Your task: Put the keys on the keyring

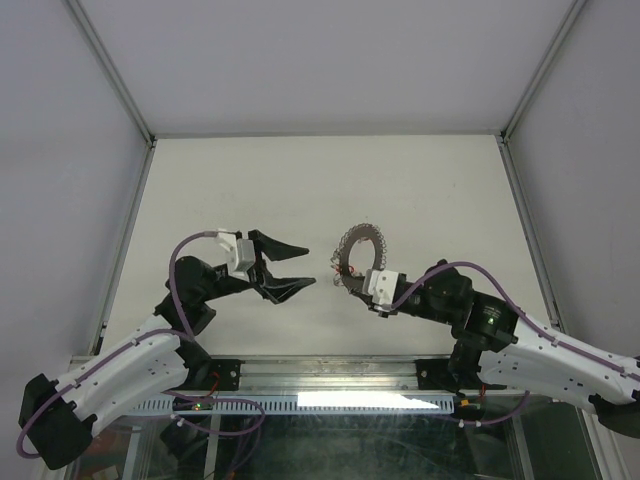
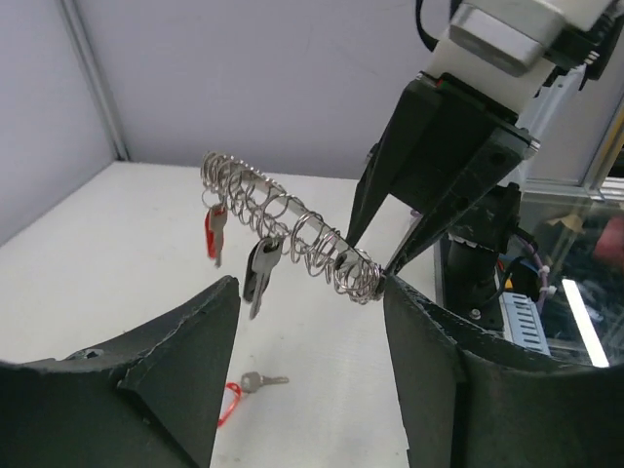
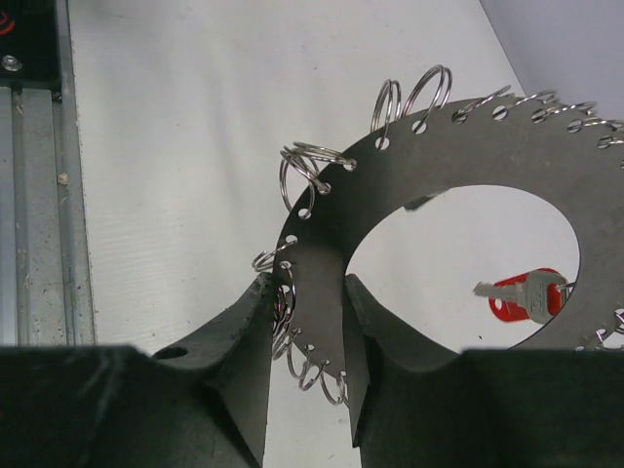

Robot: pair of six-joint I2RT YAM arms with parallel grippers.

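Firmly, the keyring (image 3: 331,210), a flat dark ring plate with small wire split rings (image 3: 310,166) threaded through holes along its edge, is pinched at its rim between the closed-down fingers of the right gripper (image 1: 350,274) and is held up off the table (image 1: 250,180). The right arm (image 1: 480,315) is brought in from the right of the keyring, its elbow folded and its forearm laid low and pointed leftwards. The left arm (image 1: 190,285) is doubled back at the elbow, with its wrist aimed at the keyring from the left. The left gripper (image 1: 308,267) is spread wide with nothing between its fingers, and is poised just beside the keyring, a gap showing between them in the overhead view. A red-headed key (image 2: 213,232) and a dark-headed key (image 2: 260,275) are seen hanging from the keyring's split rings. The red-tagged key (image 2: 255,381) is found lying on the table below the keyring, gripped by neither arm.
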